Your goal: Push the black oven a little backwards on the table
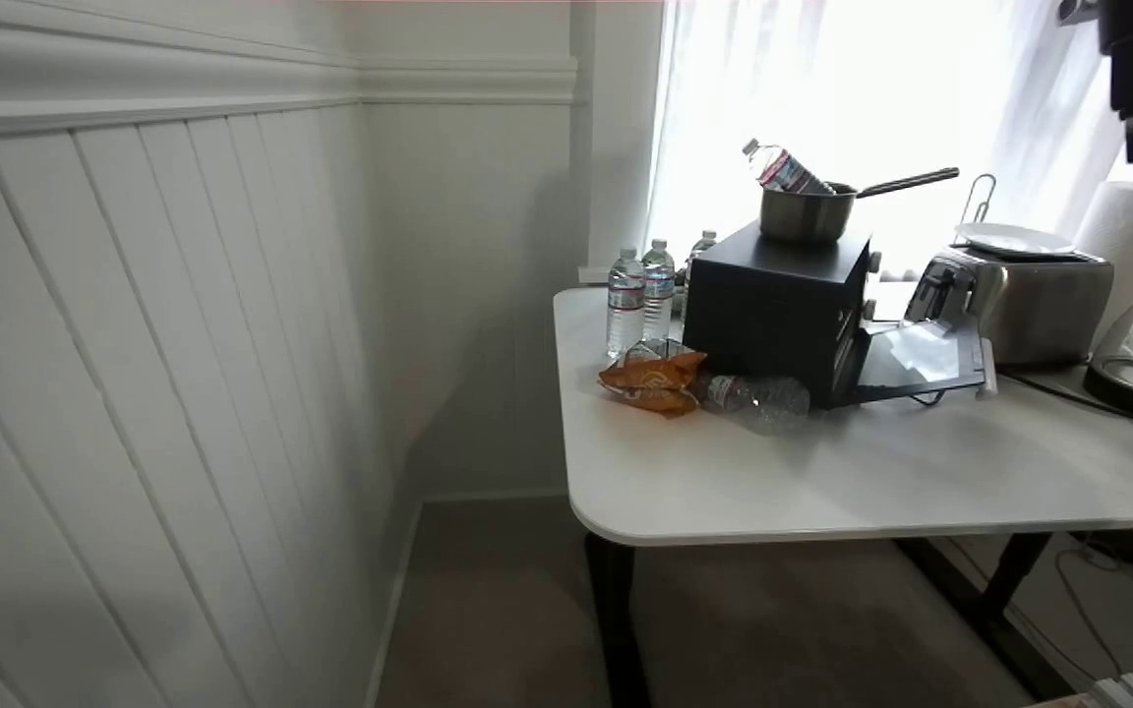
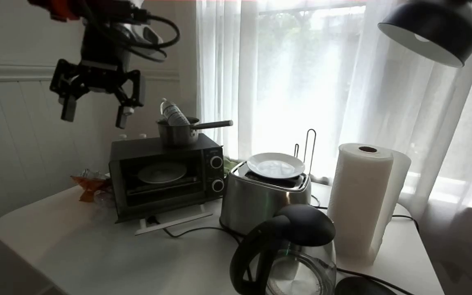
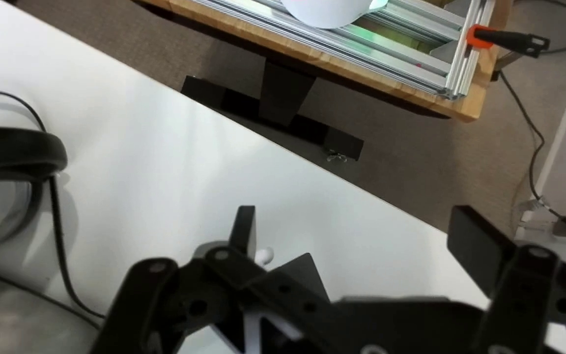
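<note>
The black oven stands on the white table; both also show in an exterior view, the oven and the table. The oven's door is lowered open, and a plate lies inside. My gripper is open and empty, in the air above the table and apart from the oven. In the wrist view the gripper has its fingers wide apart over the table. A dark corner behind the left finger may be the oven; most of it is hidden.
A pot holding a bottle sits on the oven. An orange bag, a lying bottle and upright bottles are beside it. A silver toaster, kettle and paper roll stand on its knob side.
</note>
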